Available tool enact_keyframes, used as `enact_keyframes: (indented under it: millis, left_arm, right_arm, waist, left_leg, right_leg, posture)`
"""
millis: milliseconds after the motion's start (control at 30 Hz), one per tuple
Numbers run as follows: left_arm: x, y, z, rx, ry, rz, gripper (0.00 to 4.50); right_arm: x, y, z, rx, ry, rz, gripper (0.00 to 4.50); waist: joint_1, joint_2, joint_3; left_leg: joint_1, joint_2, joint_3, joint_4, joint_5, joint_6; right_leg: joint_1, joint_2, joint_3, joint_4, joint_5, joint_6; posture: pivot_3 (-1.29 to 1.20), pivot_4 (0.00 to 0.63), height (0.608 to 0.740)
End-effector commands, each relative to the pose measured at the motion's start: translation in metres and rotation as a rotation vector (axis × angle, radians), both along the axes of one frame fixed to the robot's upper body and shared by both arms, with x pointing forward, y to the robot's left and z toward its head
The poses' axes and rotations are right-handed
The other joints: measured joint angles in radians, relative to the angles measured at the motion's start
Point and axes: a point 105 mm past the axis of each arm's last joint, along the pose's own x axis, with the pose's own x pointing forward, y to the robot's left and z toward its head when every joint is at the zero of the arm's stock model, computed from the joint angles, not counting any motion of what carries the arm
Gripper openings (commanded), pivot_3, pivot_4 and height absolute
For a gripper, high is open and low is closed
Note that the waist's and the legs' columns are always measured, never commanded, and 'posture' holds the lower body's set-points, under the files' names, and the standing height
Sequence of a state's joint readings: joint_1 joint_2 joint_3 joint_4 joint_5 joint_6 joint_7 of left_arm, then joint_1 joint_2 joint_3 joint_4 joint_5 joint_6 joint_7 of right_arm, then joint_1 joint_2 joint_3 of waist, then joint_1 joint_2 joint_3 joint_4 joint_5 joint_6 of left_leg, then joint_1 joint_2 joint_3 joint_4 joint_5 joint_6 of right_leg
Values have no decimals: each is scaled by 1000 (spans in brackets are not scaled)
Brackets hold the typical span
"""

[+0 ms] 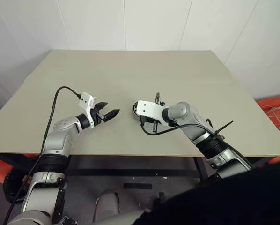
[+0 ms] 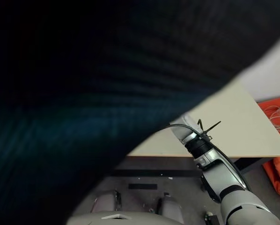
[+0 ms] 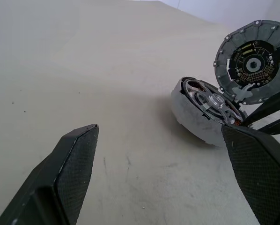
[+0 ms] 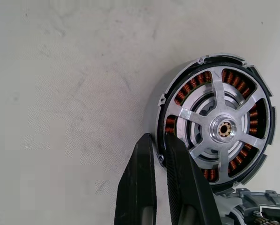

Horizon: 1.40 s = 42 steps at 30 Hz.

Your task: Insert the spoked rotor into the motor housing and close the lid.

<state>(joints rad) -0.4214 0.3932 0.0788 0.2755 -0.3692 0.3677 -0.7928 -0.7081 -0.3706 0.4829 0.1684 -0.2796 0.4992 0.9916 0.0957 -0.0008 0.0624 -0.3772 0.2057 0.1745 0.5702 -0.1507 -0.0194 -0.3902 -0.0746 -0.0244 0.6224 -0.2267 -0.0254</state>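
Note:
The motor housing lies on the table, its copper coils showing around the rim. The spoked rotor sits inside it, silver spokes and hub facing up. My right gripper is shut on the housing's wall at the rim, one finger outside and one inside. The lid stands raised on edge at the housing's far side, its dark centre with green bits showing. My left gripper hovers open and empty a short way to the left of the housing.
The beige table is bare around the motor. Its front edge runs just below both arms. An orange heap with white cable lies beyond the table's right edge. White walls stand behind.

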Motion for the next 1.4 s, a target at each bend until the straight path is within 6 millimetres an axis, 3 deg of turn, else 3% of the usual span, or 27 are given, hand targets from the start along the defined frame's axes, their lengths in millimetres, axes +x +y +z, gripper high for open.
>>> enact_keyframes:
  millis: [33, 267, 533, 867, 1067, 1233, 1400]
  left_arm:
    - [3, 0, 12, -2, -48, 2, 4446]
    - [2, -2, 11, -2, -49, -1, 4446]
    - [3, 0, 12, 6, -54, -1, 4446]
    - [3, 0, 12, 6, -53, -3, 4446]
    - [4, 0, 13, 6, -52, -7, 4446]
    - [4, 0, 13, 5, -51, -8, 4446]
    - [6, -1, 14, 5, -53, -11, 4446]
  right_arm:
    - [-16, 30, 32, 157, 44, 44, 18]
    - [-23, 45, 40, 217, 74, 16, 18]
    - [-13, 38, 34, 171, 5, -15, 2718]
    - [-19, 39, 47, 225, 37, 42, 2718]
    - [-47, 45, 71, 295, 28, 210, 2718]
    - [-48, 31, 76, 296, 19, 184, 2718]
    - [-37, 8, 62, 259, 24, 51, 2718]
  waist:
    - [-3, 0, 0]
    - [4, 0, 0]
    - [5, 0, 0]
    - [4, 0, 0]
    - [4, 0, 0]
    - [6, 0, 0]
    - [7, 0, 0]
  left_leg:
    - [-1, 0, 0, 0, 0, 0]
    - [-8, 0, 0, -3, 1, -1]
    - [-5, 0, 0, -3, 2, -4]
    - [-5, 0, 0, -3, 3, -4]
    - [-5, 0, 0, -3, 2, -4]
    - [-4, 0, 0, -3, 3, -4]
    - [-2, 0, 0, -2, 3, -4]
  right_leg:
    - [-1, 0, 0, 0, 0, 0]
    - [-9, 0, 0, -1, 0, -2]
    - [-6, 0, 0, 0, -1, 0]
    - [-6, 0, 0, 0, 0, -1]
    - [-6, 0, 0, 0, 0, -1]
    - [-5, 0, 0, 0, 0, -1]
    - [-3, 0, 0, 0, 0, -1]
  posture:
    - [0, 0, 740]
    - [0, 0, 740]
    - [0, 0, 740]
    - [0, 0, 740]
    - [0, 0, 740]
    - [0, 0, 740]
    - [0, 0, 740]
